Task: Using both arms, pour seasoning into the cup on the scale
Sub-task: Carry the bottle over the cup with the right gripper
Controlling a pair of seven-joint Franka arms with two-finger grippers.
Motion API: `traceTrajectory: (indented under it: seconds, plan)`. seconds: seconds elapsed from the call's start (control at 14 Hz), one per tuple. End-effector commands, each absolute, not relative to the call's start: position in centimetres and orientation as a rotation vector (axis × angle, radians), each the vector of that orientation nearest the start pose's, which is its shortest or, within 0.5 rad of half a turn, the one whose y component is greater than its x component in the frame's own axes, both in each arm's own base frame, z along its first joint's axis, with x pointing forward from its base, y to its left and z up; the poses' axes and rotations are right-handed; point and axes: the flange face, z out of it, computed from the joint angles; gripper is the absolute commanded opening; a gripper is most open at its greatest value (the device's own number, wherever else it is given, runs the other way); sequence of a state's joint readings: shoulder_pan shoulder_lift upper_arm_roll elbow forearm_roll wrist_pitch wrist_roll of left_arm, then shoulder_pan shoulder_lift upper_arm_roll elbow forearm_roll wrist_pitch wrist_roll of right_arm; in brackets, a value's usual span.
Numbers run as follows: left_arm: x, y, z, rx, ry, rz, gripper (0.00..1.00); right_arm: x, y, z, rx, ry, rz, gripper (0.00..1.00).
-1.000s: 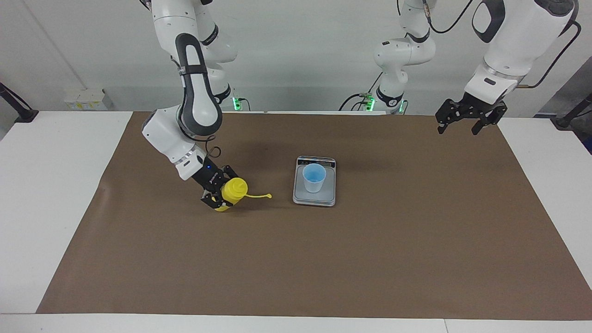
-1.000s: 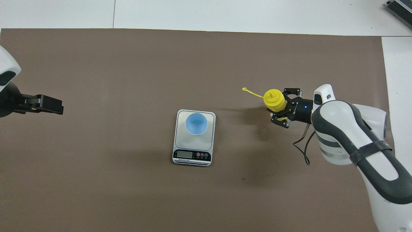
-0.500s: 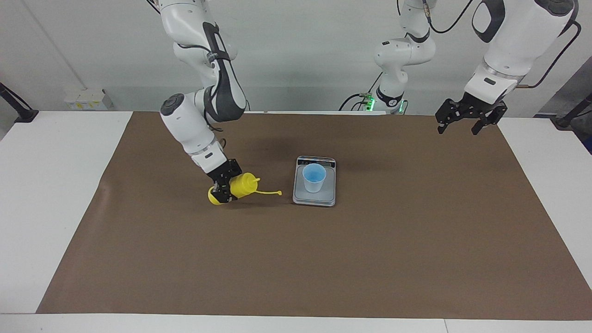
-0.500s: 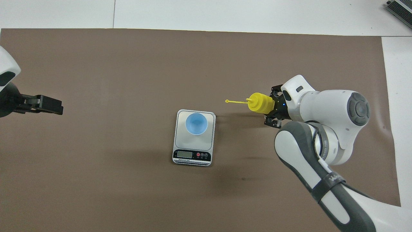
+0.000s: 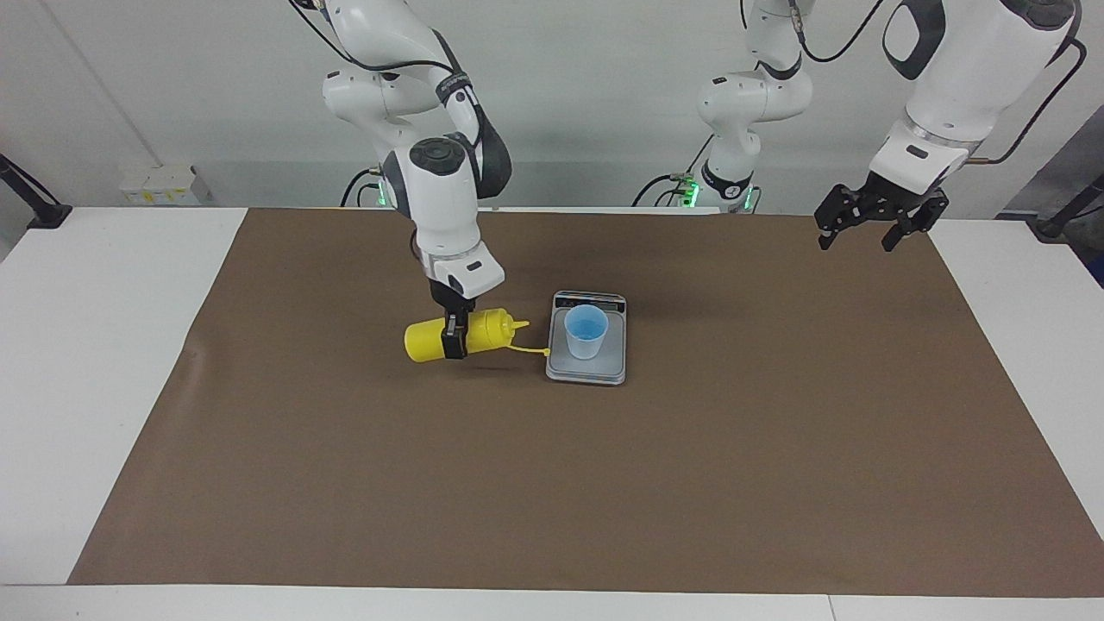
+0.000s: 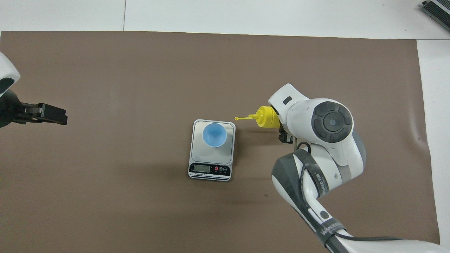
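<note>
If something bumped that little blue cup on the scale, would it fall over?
Probably easily. The cup looks like thin plastic and seems empty, so likely very light. It narrows toward its base, so a nudge near the rim might tip it. The scale top looks smooth, so it may also slide.

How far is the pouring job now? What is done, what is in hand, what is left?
Done: the cup stands on the scale, and the right gripper is shut on the yellow bottle.

In hand: the bottle lies on its side in the air beside the scale, nozzle toward the cup but not over it.

Left: bring the nozzle over the cup and pour. The left gripper waits open over the left arm's end of the table.
</note>
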State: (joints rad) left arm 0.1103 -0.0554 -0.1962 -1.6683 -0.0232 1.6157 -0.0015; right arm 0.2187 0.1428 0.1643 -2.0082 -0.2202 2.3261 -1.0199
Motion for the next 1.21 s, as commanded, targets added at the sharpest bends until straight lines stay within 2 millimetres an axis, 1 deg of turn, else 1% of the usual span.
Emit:
traceTrajectory:
  seconds: [0.0,0.07,0.14,0.21,0.29,0.5,0.71,0.86,0.93,1.0,1.07,1.14]
  plan:
    - [53.3,-4.8,61.5,-3.158,0.138,-0.002,1.0,55.4,23.3,41.7,-2.407,-2.425,-0.145,0.0]
    - [53.3,-4.8,61.5,-3.158,0.138,-0.002,1.0,55.2,24.6,42.0,-2.407,-2.473,-0.132,0.0]
    - [53.3,-4.8,61.5,-3.158,0.138,-0.002,1.0,55.2,25.8,41.5,-2.405,-2.523,-0.082,0.0]
    - [53.3,-4.8,61.5,-3.158,0.138,-0.002,1.0,55.1,26.5,41.7,-2.408,-2.567,-0.026,0.0]
    - [53.3,-4.8,61.5,-3.158,0.138,-0.002,1.0,54.9,27.3,41.9,-2.39,-2.621,-0.01,0.0]
    - [53.3,-4.8,61.5,-3.158,0.138,-0.002,1.0,54.3,28.7,41.5,-2.337,-2.741,0.019,0.0]
    - [53.3,-4.8,61.5,-3.158,0.138,-0.002,1.0,53.1,31.2,41.4,-2.266,-2.894,0.08,0.0]
    - [53.3,-4.8,61.5,-3.158,0.138,-0.002,1.0,52.7,31.7,41.3,-2.303,-2.918,0.111,0.0]
    - [53.3,-4.8,61.5,-3.158,0.138,-0.002,1.0,52.1,32.7,41.1,-2.286,-2.983,0.123,0.0]
    - [53.3,-4.8,61.5,-3.158,0.138,-0.002,1.0,51.7,33.6,40.5,-2.275,-3.016,0.139,0.0]
    - [53.3,-4.8,61.5,-3.158,0.138,-0.002,1.0,51.2,34.3,39.7,-2.298,-3.006,0.17,0.0]
    - [53.3,-4.8,61.5,-3.158,0.138,-0.002,1.0,51.1,34.8,39.3,-2.34,-2.997,0.192,0.0]
